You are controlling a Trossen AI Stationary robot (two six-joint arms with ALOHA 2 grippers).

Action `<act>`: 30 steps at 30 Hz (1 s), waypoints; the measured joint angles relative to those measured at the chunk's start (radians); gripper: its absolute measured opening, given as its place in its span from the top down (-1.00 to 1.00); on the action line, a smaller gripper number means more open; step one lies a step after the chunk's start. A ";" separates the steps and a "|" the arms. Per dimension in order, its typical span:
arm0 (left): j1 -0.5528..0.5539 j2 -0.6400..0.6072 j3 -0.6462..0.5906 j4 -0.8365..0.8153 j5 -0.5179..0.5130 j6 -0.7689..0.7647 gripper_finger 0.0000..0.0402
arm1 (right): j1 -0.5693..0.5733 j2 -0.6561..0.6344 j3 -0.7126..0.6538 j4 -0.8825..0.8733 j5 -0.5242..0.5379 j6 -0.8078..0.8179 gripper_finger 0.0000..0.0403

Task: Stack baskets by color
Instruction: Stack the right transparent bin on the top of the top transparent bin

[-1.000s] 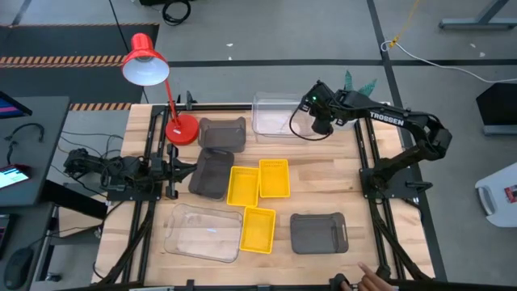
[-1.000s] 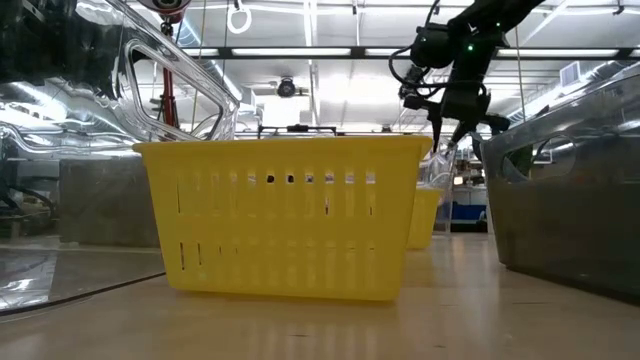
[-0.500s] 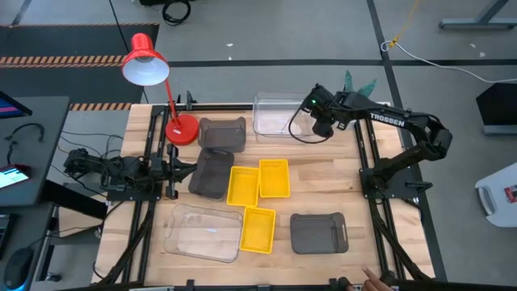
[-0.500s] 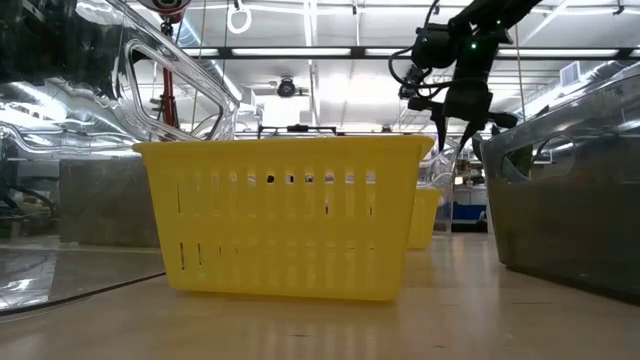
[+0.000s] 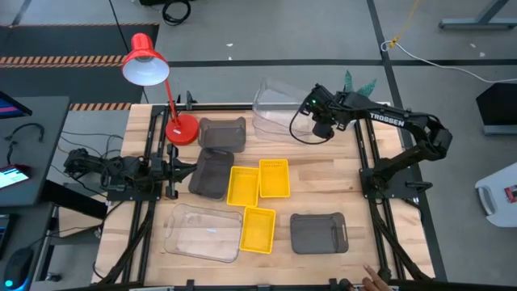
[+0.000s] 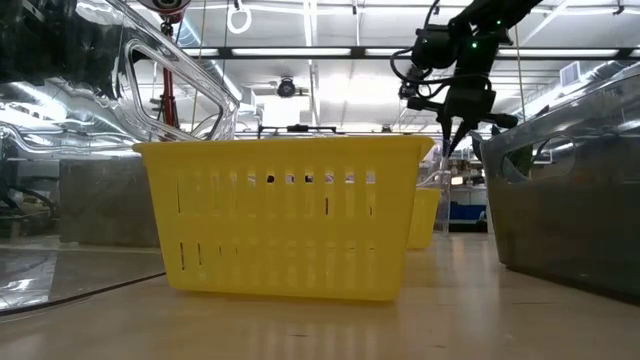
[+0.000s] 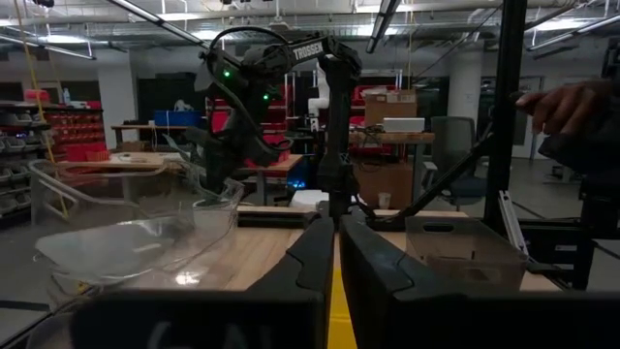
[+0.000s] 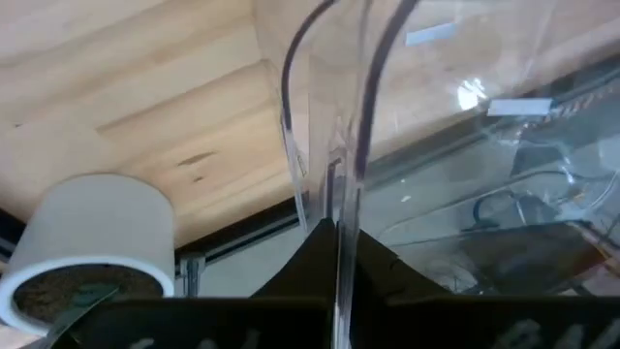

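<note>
A clear basket (image 5: 277, 111) sits tilted at the table's far edge, with my right gripper (image 5: 308, 123) shut on its right end. A second clear basket (image 5: 203, 233) lies near the front left. Three yellow baskets (image 5: 242, 186) (image 5: 274, 178) (image 5: 258, 229) lie in the middle. Dark grey baskets rest at the far left (image 5: 221, 132), the left (image 5: 212, 173) and the front right (image 5: 318, 233). My left gripper (image 5: 184, 173) waits shut at the table's left edge. My right gripper pinches the clear basket's right end wall (image 8: 334, 208) between its two fingers, one inside the basket and one outside. The fingers slant down from above, coming from the table's right. The basket sits tilted in the hold; which part stays on the table I cannot tell.
A red desk lamp (image 5: 145, 65) stands on its base (image 5: 182, 129) at the far left corner. A small potted plant (image 5: 359, 82) in a white pot (image 8: 87, 242) stands just behind my right arm. A person's hand (image 5: 376, 283) shows at the near edge.
My right gripper, open around the clear basket's right end wall, has shut on it without moving away. The basket has tipped: its far side now stands higher than before.
</note>
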 joint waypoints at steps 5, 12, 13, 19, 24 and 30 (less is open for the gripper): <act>0.000 0.000 0.000 0.000 0.000 0.000 0.86 | 0.000 0.000 0.000 -0.003 -0.011 -0.024 0.97; 0.000 0.000 0.000 0.000 0.000 0.000 0.82 | 0.000 0.000 0.000 0.000 0.017 -0.124 0.98; 0.000 0.000 0.000 0.000 0.000 0.000 0.83 | 0.001 0.000 0.000 -0.003 0.027 -0.135 0.99; 0.000 0.000 0.000 0.000 0.000 0.000 0.86 | 0.041 -0.001 0.015 -0.110 0.037 -0.103 0.99; 0.000 0.000 0.000 0.000 0.000 0.000 0.83 | 0.086 -0.012 0.015 -0.140 0.007 -0.040 0.99; 0.000 0.000 0.000 0.000 0.000 0.000 0.82 | 0.110 -0.016 0.015 -0.145 -0.069 0.035 0.99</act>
